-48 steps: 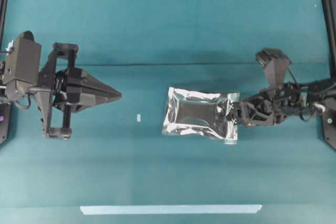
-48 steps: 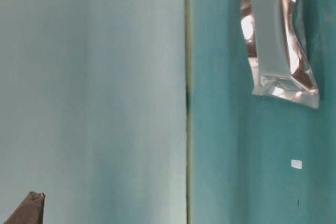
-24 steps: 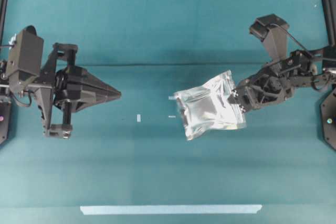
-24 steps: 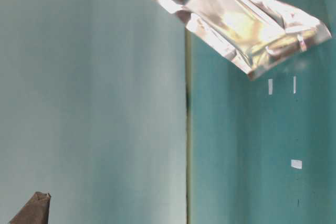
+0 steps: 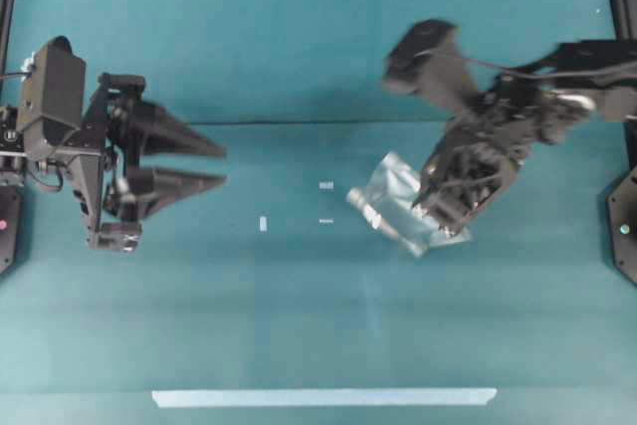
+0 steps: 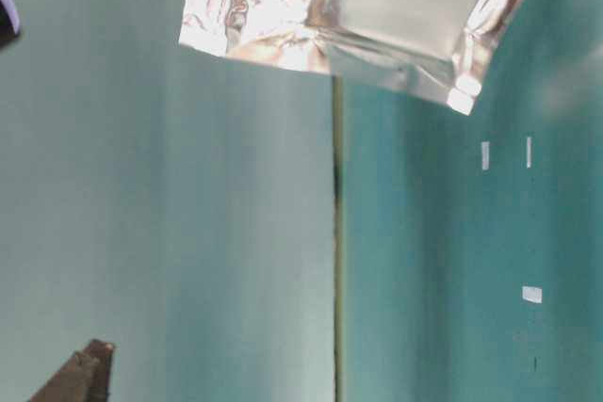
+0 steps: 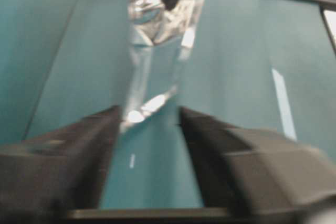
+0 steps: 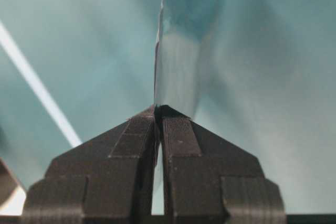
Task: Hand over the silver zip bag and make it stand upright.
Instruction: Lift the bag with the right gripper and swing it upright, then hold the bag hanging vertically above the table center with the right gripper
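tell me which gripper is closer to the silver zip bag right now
Right. The right gripper is clamped on the silver zip bag, holding it off the table; the left gripper is open, well apart on the far side.

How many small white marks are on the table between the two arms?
3. One small white mark lies nearest the left gripper; two smaller marks lie beside the silver zip bag. The bag may hide more.

The right arm [image 5: 518, 106] is blurred in the overhead view and covers one end of the silver zip bag [image 5: 398, 204]. In the table-level view the bag's top is cut off by the upper edge.
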Action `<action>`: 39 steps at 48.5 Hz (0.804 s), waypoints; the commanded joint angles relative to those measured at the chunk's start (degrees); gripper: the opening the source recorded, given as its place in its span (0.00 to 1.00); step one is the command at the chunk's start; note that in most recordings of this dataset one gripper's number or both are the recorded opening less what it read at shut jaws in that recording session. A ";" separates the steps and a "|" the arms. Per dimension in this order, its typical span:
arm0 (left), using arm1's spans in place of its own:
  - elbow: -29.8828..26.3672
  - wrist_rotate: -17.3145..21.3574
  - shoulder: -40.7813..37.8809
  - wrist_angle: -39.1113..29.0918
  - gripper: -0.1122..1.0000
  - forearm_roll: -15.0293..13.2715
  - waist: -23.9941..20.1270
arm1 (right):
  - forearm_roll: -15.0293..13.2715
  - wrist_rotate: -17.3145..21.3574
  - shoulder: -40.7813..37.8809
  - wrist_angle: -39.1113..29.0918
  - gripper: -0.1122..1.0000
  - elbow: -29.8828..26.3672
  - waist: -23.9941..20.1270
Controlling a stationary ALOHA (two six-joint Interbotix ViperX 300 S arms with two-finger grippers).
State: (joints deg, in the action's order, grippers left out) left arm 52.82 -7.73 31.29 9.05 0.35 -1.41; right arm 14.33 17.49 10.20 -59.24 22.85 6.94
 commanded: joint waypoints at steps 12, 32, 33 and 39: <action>1.85 -2.20 0.26 0.18 0.95 0.18 -0.18 | -1.32 -15.47 -7.03 -8.61 0.14 -12.57 -0.79; 6.68 -7.03 0.26 0.53 0.95 0.09 -1.41 | -8.00 -27.60 -11.87 -9.14 0.14 -16.44 -1.41; 6.68 -7.03 0.26 0.53 0.95 0.09 -1.41 | -8.61 -27.69 -11.95 -9.23 0.14 -16.79 -1.49; 6.77 -6.94 0.09 0.62 0.95 0.09 -1.41 | -11.87 -28.13 -13.27 -9.67 0.14 -18.98 -2.46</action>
State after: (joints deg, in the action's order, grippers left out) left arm 60.12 -14.68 31.29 9.05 0.35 -2.81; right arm 4.04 -9.76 -3.16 -68.64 6.15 5.27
